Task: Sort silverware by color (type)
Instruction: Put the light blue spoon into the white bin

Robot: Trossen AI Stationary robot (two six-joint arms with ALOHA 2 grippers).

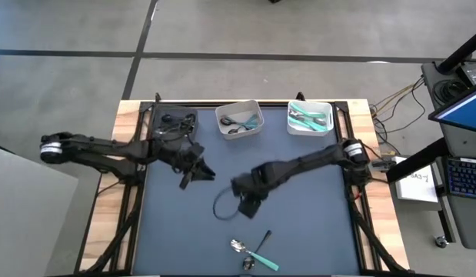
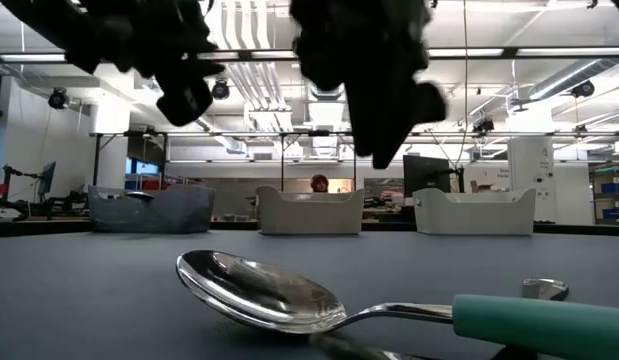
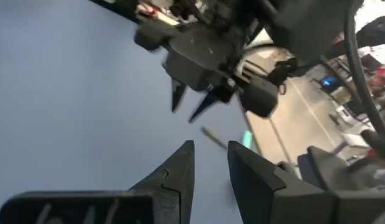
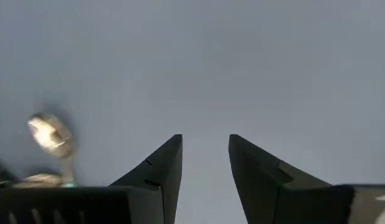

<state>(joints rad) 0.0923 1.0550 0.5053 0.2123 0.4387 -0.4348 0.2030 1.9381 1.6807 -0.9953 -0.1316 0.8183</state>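
Observation:
A few pieces of silverware lie flat near the table's near edge: a teal-handled spoon (image 1: 262, 259) (image 2: 259, 290), a dark-handled piece (image 1: 261, 241) and shiny spoon heads (image 1: 238, 246). Two spoon heads show in the right wrist view. My right gripper (image 1: 245, 204) (image 4: 204, 146) hovers open above the table's middle, a little beyond them toward the far edge. My left gripper (image 1: 199, 175) (image 3: 211, 152) hangs open left of it, facing it. Both are empty. More utensils lie in the two white bins.
Along the far edge stand a dark grey bin (image 1: 172, 123) (image 2: 149, 210), a white bin (image 1: 239, 119) with dark and teal pieces, and a white bin (image 1: 310, 117) with teal pieces. A cable loop (image 1: 222, 204) hangs by my right gripper. A person (image 2: 319, 183) shows beyond the table.

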